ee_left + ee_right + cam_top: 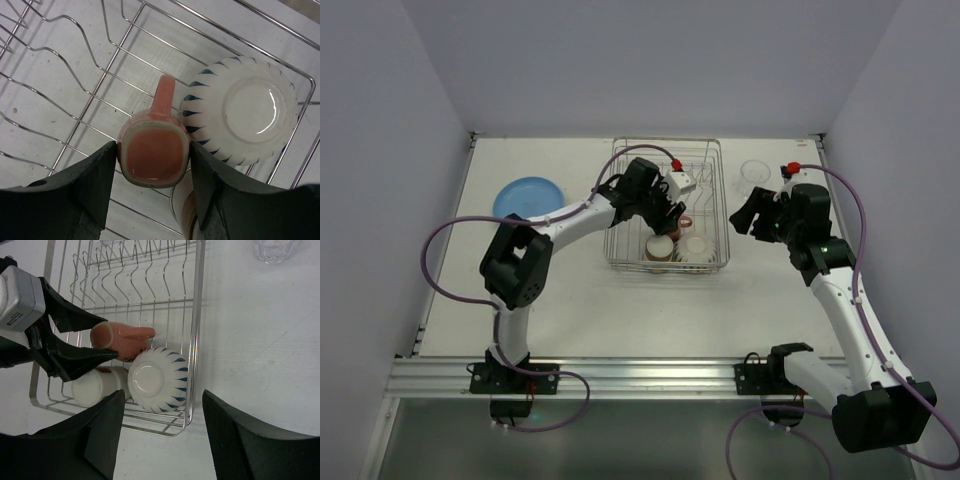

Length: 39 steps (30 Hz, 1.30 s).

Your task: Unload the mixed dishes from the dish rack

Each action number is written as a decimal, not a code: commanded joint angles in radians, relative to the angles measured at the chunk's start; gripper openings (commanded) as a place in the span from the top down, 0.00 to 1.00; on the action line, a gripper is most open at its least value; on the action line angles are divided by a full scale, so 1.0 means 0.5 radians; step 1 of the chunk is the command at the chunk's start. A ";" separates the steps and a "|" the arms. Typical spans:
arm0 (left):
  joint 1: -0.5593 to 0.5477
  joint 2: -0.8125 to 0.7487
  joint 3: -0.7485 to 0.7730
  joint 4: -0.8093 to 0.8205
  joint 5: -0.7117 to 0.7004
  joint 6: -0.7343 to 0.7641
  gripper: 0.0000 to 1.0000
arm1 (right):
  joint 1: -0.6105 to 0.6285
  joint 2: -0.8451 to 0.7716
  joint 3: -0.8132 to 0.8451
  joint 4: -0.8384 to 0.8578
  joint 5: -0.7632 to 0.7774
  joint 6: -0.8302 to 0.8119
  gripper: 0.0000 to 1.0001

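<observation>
The silver wire dish rack stands mid-table. Inside it my left gripper is shut on a reddish-brown cup, one finger pressed to each side, its handle pointing away. In the right wrist view that cup lies sideways between the left fingers. A cream ribbed bowl with blue marks rests upside down beside it. A second, cream-and-brown cup stands upside down below. My right gripper hangs open and empty by the rack's right side.
A blue plate lies on the table left of the rack. A clear glass tumbler stands to the right of the rack, near the back wall. Upright tines fill the rack's far half.
</observation>
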 commanded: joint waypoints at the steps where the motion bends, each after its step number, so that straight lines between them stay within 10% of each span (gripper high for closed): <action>1: -0.013 0.043 0.096 -0.107 -0.021 0.038 0.52 | 0.003 -0.013 0.026 0.028 -0.002 -0.003 0.34; 20: 0.189 -0.328 0.102 0.099 0.010 -0.493 0.81 | 0.003 -0.068 0.013 0.028 -0.011 0.000 0.34; 39: 0.395 -1.055 -0.735 1.289 0.678 -1.526 0.83 | 0.003 -0.344 -0.201 0.527 -0.729 0.214 0.35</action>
